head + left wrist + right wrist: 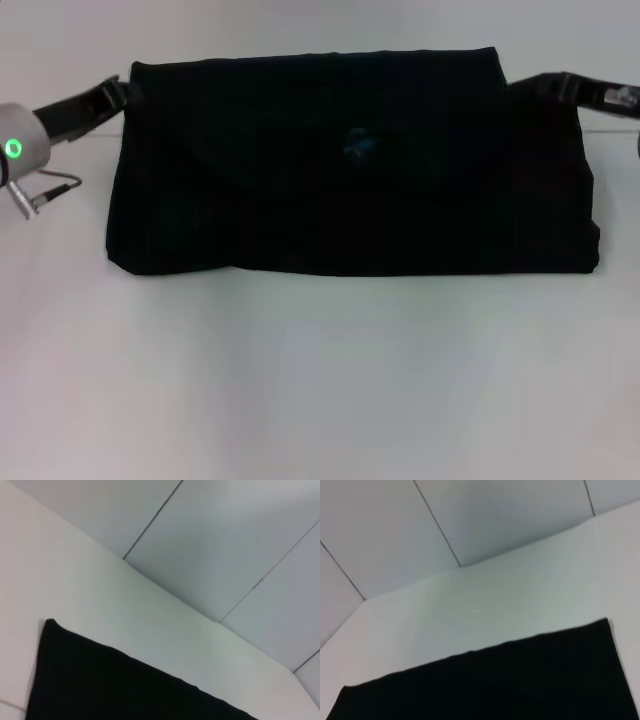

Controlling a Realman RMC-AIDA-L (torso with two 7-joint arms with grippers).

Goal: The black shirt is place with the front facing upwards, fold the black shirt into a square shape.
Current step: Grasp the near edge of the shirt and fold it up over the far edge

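Where the white table (320, 380) is being viewed from the head camera, the black shirt (350, 170) is being shown across its far half, partly held up by both grippers, folded into a wide rectangle. A top layer of the shirt is being seen hanging between the grippers above the lower layer, with its near edge curving down toward the middle, and a small blue neck label (358, 146) is being shown on the cloth just right of centre. The near edge of the shirt is being seen running almost straight from side to side, while the right end is bulging slightly outward.

The left gripper (118, 92) is being held at the far left corner of the shirt, its dark end meeting the cloth edge there, with the grey arm body and its green light nearer the camera. The right gripper (545, 88) is being held at the far right corner, its dark end lying against the cloth. Both grippers are being held closed on the cloth.

In the left wrist view, one corner of the shirt (115, 685) is being seen on the table with the pale panelled wall (225, 545) behind. In the right wrist view, a straight edge and a corner of the shirt (510, 680) are being seen in the same way before the wall.
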